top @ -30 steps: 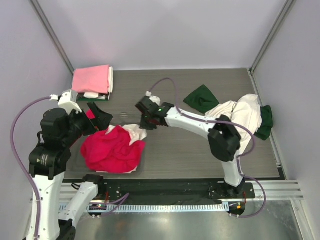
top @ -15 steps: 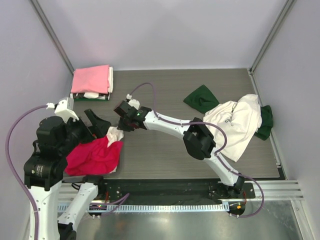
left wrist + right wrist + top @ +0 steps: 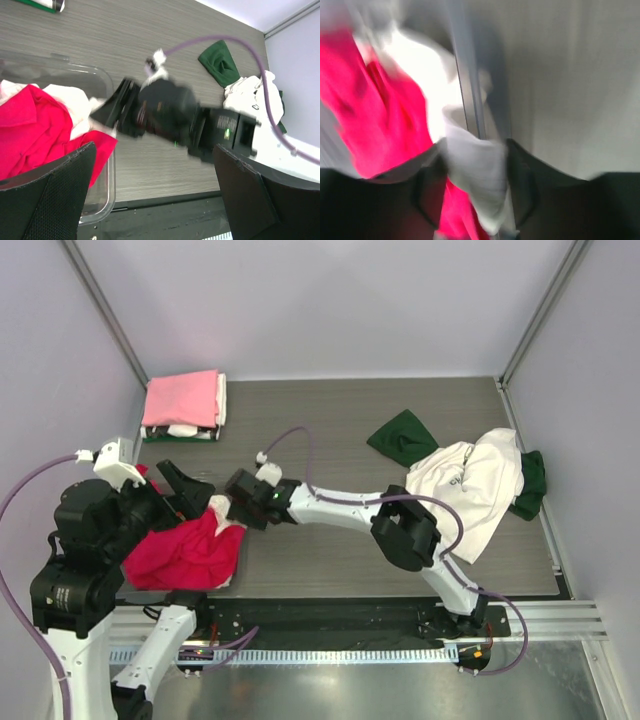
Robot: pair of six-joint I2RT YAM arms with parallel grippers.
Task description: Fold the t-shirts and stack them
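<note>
A red-magenta t-shirt [image 3: 180, 552] lies bunched in a clear plastic bin [image 3: 106, 176] at the near left. My right gripper [image 3: 230, 508] reaches across to the bin's rim [image 3: 469, 95]. A fold of white cloth [image 3: 476, 167] fills the space between its jaws, touching both. Close behind, my left gripper [image 3: 186, 486] stands wide open and holds nothing. A folded pale pink t-shirt [image 3: 182, 398] tops a stack at the far left. A dark green t-shirt [image 3: 402, 437] and a cream-white printed t-shirt [image 3: 470, 480] lie at the right.
More dark green cloth [image 3: 530, 486] sticks out from under the cream-white shirt at the table's right edge. The right arm's purple cable [image 3: 235, 42] loops above the table's middle. Grey walls close in the table on the left, back and right.
My right arm has swung left, shifting the bin leftward with the white cloth and the red shirt already in it. Its jaws have widened. The left arm pulled back leftward.
</note>
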